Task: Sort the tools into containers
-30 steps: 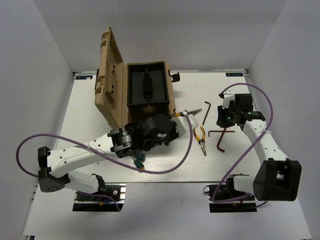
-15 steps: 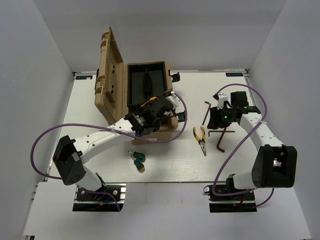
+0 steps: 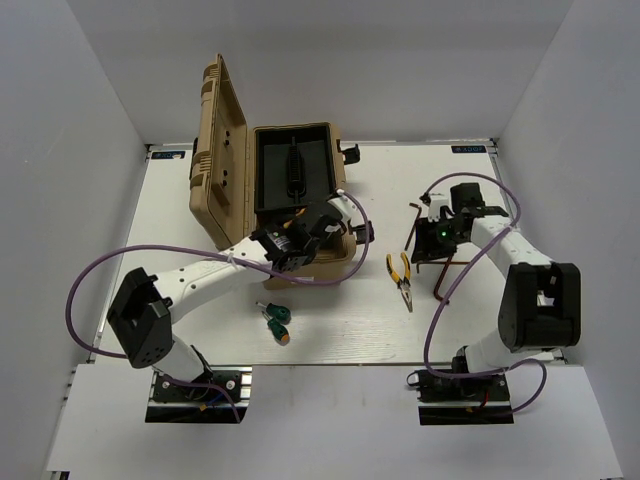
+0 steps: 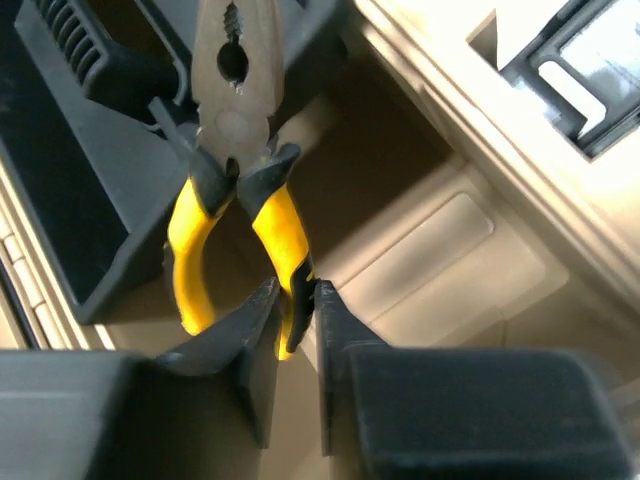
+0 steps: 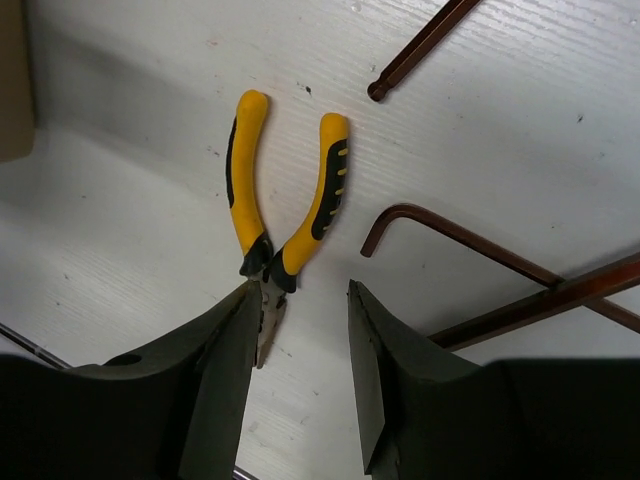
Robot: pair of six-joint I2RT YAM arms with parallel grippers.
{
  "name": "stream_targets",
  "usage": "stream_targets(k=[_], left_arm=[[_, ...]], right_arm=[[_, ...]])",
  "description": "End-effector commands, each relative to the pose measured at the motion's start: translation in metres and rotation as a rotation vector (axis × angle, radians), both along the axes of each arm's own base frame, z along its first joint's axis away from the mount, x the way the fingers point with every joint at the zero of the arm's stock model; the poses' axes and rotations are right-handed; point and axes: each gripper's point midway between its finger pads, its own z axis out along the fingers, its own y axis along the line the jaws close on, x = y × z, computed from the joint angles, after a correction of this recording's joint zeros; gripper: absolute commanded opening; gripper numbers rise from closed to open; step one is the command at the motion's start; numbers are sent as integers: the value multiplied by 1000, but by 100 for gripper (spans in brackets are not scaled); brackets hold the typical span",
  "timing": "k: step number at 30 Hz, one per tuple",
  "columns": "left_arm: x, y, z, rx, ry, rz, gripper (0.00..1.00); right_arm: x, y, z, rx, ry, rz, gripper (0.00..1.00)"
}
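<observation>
Nearest the arm bases, at about 7 o'clock on the table [image 3: 340, 335], lie the green-handled screwdrivers [image 3: 277, 322], not yet sorted. Farther in, at 4 o'clock, the second pliers [image 5: 270, 258] lie flat on the white top with their handles spread. The right gripper [image 5: 302, 288] hovers beside their handles, jaws parted to a moderate gap and holding nothing. Just beyond, at 3 o'clock, lie the hex keys [image 5: 450, 238]. At 12 o'clock stands the tan toolbox [image 3: 346, 190] (lid up). The left gripper [image 4: 297, 295] reaches into it, jaws narrow and opening at one yellow handle of the first pliers [image 4: 235, 120], whose nose is over the black tray [image 4: 90, 200].

Step in hand, as I judge it: depositing one pair while lining up on the other. Next, the left jaws must finish parting and lift clear. The right must descend, close near the pivot, and approach the box only once it is free.
</observation>
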Motion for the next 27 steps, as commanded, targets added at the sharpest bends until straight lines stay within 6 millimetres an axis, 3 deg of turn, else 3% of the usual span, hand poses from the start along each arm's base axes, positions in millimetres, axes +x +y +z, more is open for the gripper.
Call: stream_targets(k=[1, 6, 10, 16, 22, 24, 27], left_arm=[[1, -1, 11, -75, -23, 15, 39], [-2, 0, 17, -87, -25, 8, 48], [-1, -3, 23, -99, -27, 1, 48], [-6, 3, 55, -168, -71, 5, 51], [-29, 7, 93, -314, -94, -42, 58], [-39, 2, 97, -371, -68, -62, 59], [-53, 10, 96, -424, -36, -54, 59]], right_arm=[[7, 3, 0, -17, 28, -15, 46], [9, 7, -13, -42, 64, -25, 45], [10, 12, -22, -52, 97, -28, 45], [15, 16, -36, -109, 122, -41, 45], [8, 18, -56, -169, 162, -45, 44], [6, 18, -63, -180, 179, -48, 42], [1, 17, -70, -194, 209, -56, 31]])
